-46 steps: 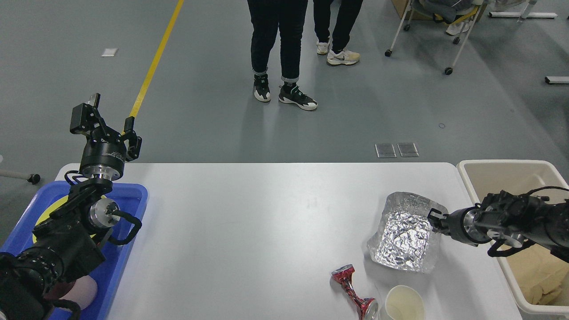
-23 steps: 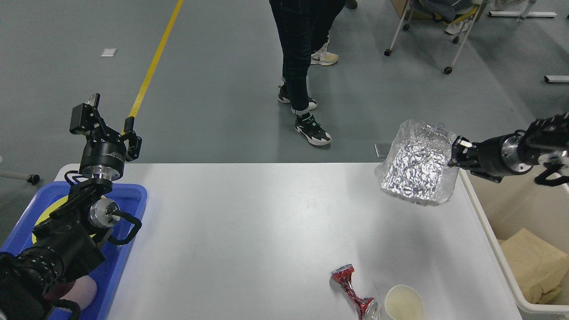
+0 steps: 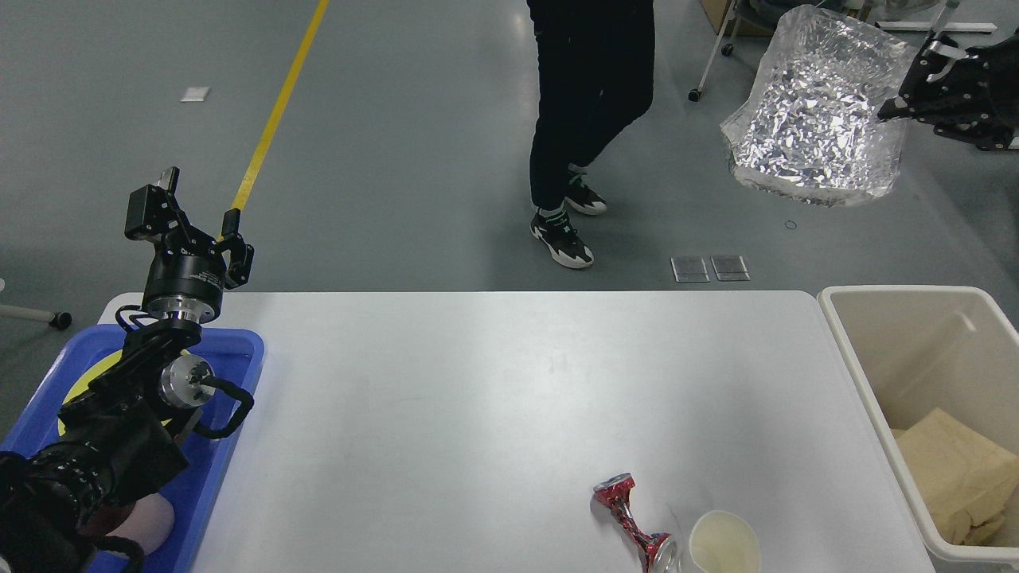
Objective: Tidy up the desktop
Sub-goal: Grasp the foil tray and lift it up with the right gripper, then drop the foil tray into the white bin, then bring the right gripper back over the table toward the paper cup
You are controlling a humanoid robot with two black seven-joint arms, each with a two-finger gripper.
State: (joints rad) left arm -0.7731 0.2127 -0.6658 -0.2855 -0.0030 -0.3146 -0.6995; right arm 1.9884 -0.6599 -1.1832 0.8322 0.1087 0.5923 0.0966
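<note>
Gripping a foil wrapper [image 3: 816, 119], the right claw [image 3: 915, 87] hangs high beyond the desk [image 3: 478, 414]; left claw [image 3: 191, 223] open above blue tray [image 3: 231, 350]; crushed can [image 3: 633, 521], cup [image 3: 723, 545] near the front edge.

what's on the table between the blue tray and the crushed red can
Nothing. In the head view the desktop is bare white from the blue tray to the crushed can.

- The right gripper [image 3: 915, 83] is cut off by the right edge; its fingers cannot be told apart against the foil wrapper [image 3: 816, 119].
- The person [image 3: 589, 119] is cut off above the waist by the top edge.
- The paper cup [image 3: 723, 545] and crushed can [image 3: 633, 521] are clipped by the bottom edge.
- The blue tray [image 3: 231, 374] is largely hidden by the left arm.
- The beige bin [image 3: 892, 382] runs past the right edge.
</note>
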